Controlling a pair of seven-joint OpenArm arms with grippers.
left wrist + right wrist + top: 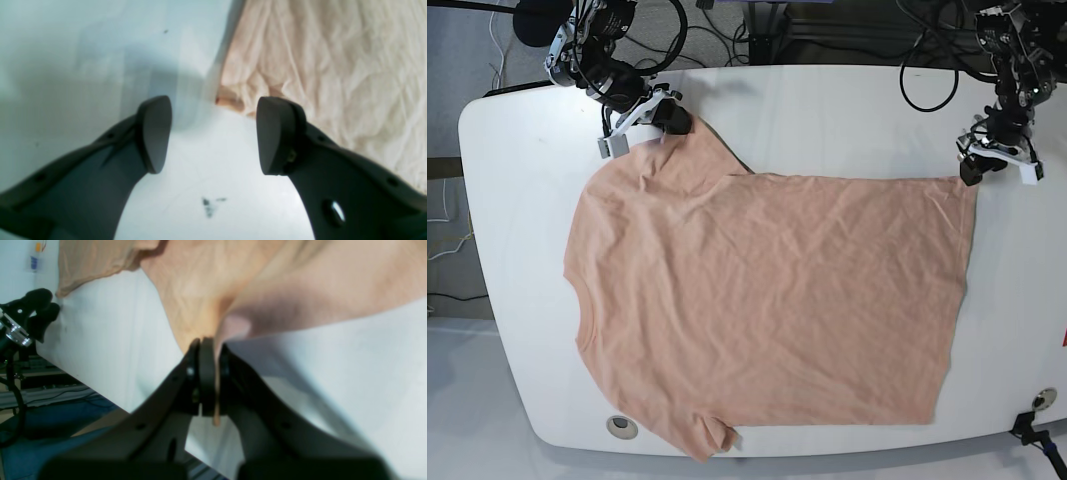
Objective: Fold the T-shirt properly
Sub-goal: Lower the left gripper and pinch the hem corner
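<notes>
"Where's the large plain salmon-pink cotton T-shirt (777, 300) lying?"

"Across the white table (827, 110), spread wide and lightly wrinkled, with its near edge running between the two arms."

"And the jaws?"

"The black right gripper (217, 343) is clenched on the shirt: a pinch of cloth runs up between its fingers and lifts into a raised ridge. The black left gripper (215, 135) has its jaws parted, nothing between them, with a corner of the shirt just beyond the fingertips."

"So which step is this?"

"Getting a hold for the first fold, I'd judge. One side is secured and the other is waiting on its grip. No finished fold shows yet."

"What does the next move call for?"

"Bring the left fingers forward and low so they straddle that corner, then close on the fabric. The right should keep its pinch meanwhile. After that, both could lift together and carry the edge over evenly; pulling with one side alone would probably skew the shirt."
</notes>
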